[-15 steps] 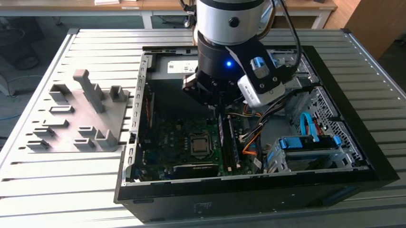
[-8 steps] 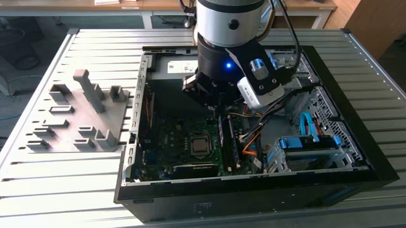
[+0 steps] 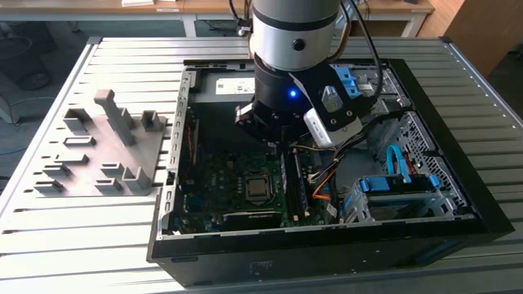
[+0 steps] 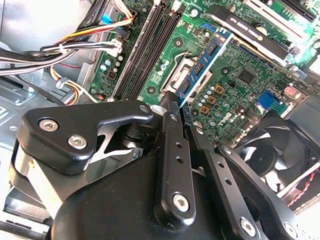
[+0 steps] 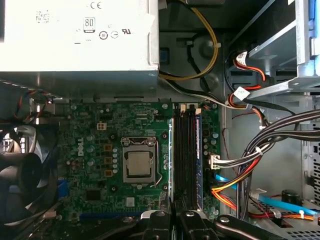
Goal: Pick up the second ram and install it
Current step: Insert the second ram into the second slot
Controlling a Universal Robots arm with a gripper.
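The second ram [image 4: 205, 65] is a thin, narrow blue-green circuit-board stick. A row of small dark chips runs along its face, with pale markings between them. In the second wrist view it appears at a slant, clamped between the two black fingers [image 4: 172, 150] of the gripper [image 4: 178, 106]. The part that shows reaches out past the fingertips over the green motherboard [image 4: 235, 100]. The gripper is closed on the stick, its jaws drawn nearly together with only the board's thickness between them.

The stick is held inside the open computer case [image 3: 286, 240], which lies on the slatted table [image 3: 82, 245]. In the exterior view the arm [image 3: 294, 43] reaches down into the middle of the case. The grey fixture block [image 3: 98, 153] sits well apart from it, on the exterior view's left.

The ram runs roughly parallel to the black memory slots [image 4: 147, 47] and appears just beside the processor socket [image 4: 175, 70]. In the first wrist view the gripper [image 5: 173, 222] lines up with one end of the memory slots [image 5: 185, 160]. These slots lie between the processor socket [image 5: 139, 165] and a bundle of cables [image 5: 260, 150]. The stick's lower edge is still clear of the slots.
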